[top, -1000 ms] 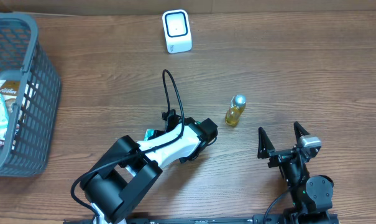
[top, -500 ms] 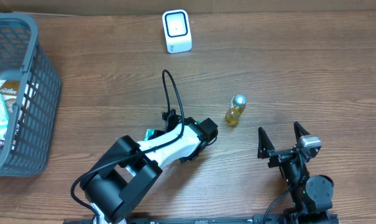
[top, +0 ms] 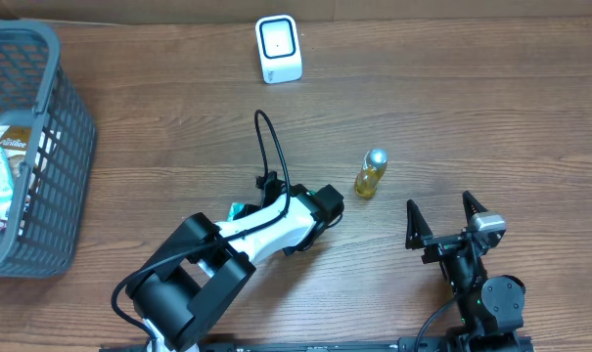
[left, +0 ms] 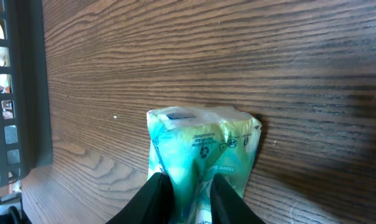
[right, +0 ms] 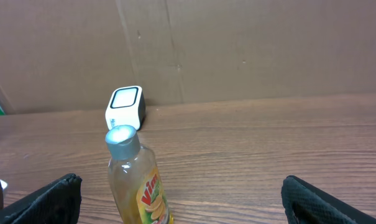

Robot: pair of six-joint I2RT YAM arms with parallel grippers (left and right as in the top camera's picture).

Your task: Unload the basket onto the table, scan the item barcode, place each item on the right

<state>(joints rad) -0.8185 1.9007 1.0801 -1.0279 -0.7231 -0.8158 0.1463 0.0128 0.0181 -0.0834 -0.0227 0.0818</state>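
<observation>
The left arm (top: 266,227) is white-shelled (looping black cable (top: 273,147)); the right arm (top: 475,269) black.

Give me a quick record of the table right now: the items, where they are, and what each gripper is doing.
device: white scanner, upright at the far edge of the table
loose item: green packet, lying on the table
left gripper: part open at the green packet
right gripper: open, empty
loose item: yellow bottle, silver cap, standing ahead of the right gripper, untouched
container: grey basket, left side, packaged goods inside
</observation>
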